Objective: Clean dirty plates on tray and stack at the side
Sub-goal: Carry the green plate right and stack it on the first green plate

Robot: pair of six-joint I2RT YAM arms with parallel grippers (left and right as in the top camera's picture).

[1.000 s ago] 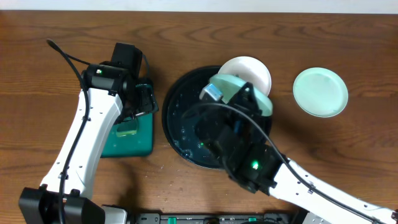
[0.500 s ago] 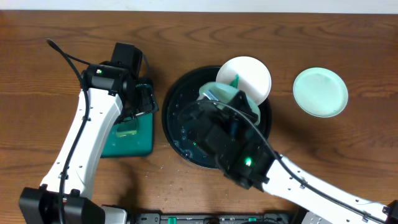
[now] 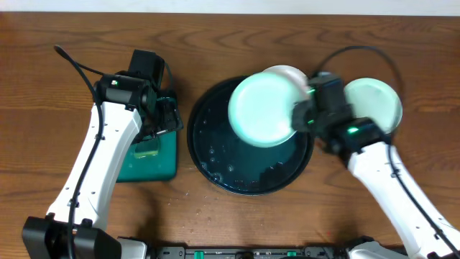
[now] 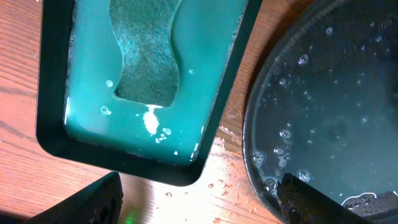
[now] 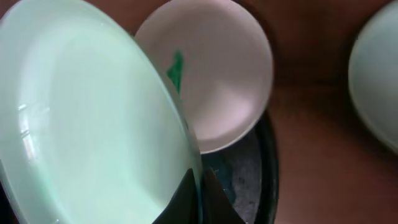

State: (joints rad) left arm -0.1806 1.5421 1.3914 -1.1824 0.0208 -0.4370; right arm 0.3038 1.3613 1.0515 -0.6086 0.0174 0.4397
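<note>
My right gripper is shut on the rim of a pale mint plate and holds it above the round black tray. In the right wrist view my fingers pinch that plate's edge. A white plate with a green smear lies on the tray's far rim, partly hidden under the held plate. A third mint plate lies on the table right of the tray. My left gripper is open and empty, between the green tray and the black tray.
A green rectangular tray with a black rim stands left of the black tray, holding soapy water and a green sponge. The black tray is wet with droplets. Water spots lie on the wood between the two trays.
My right arm has swung from the tray's front to its right side, turning the mint plate from tilted to face-up above the tray. The left arm has not moved.
</note>
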